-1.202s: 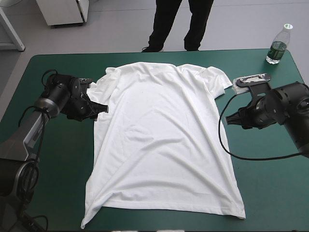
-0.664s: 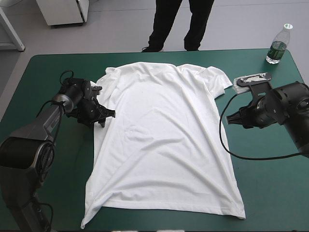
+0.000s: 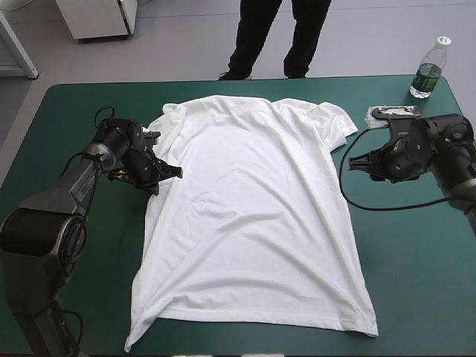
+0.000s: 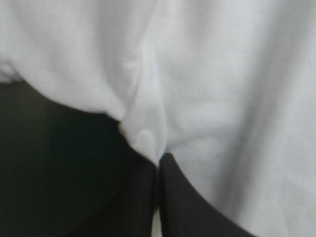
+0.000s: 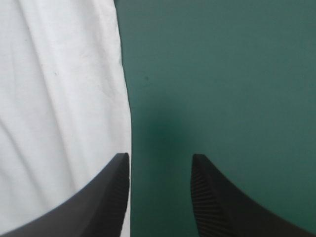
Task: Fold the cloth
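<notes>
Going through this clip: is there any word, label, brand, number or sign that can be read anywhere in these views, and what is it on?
No text can be read in any view.
Bottle at the table's far right corner: it has a green label, too small to read.
T-shirt: plain white, no print or tag showing.
Teal-green cover: no markings.

Teal-green table (image 3: 416, 297); T-shirt (image 3: 253, 223) spread flat; bottle (image 3: 429, 68) far-right corner.

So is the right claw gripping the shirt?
No, the right gripper stands open at the T-shirt edge, with only the teal-green cover in its gap.
</notes>
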### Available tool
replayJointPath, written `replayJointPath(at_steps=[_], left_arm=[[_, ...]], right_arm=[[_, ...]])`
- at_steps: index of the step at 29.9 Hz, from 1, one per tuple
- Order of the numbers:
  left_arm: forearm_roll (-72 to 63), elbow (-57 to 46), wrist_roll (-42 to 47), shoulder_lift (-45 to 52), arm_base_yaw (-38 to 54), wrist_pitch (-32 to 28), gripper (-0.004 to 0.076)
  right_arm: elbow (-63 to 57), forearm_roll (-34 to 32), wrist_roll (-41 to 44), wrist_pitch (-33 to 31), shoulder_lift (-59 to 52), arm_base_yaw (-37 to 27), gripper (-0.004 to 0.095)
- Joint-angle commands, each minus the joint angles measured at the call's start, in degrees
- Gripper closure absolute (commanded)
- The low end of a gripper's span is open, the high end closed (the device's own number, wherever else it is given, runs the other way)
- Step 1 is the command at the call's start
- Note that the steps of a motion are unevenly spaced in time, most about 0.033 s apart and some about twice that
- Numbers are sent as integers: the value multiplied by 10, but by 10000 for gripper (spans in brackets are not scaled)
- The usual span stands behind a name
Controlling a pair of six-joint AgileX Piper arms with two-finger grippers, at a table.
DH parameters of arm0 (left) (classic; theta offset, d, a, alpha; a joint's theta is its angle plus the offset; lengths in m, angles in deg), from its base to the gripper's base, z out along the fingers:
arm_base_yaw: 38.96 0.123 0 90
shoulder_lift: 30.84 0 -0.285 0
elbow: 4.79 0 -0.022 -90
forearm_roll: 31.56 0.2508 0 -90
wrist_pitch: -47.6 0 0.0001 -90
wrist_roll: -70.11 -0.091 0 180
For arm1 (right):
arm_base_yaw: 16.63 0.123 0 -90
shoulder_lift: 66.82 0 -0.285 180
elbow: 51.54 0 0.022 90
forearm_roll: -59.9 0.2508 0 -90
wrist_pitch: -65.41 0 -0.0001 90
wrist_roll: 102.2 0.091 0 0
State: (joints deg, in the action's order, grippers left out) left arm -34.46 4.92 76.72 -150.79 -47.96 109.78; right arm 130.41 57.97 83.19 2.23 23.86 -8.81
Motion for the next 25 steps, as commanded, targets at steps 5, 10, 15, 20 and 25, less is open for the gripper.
replayJointPath(at_steps=[5,10,15,20,25], left_arm=[[19,3,-4,9,0,1,746],[19,3,-6,9,0,1,746],[19,3,-7,9,0,-3,746],[17,3,-7,9,0,-10,746],[15,3,-10,9,0,-13,746]], right_arm=[[111,39,-26,15,97,-6,427],[145,48,-27,4,160,-6,423],[146,52,-29,23,203,-4,423],[150,64,-33,40,236,5,432],[152,66,-37,55,266,24,439]])
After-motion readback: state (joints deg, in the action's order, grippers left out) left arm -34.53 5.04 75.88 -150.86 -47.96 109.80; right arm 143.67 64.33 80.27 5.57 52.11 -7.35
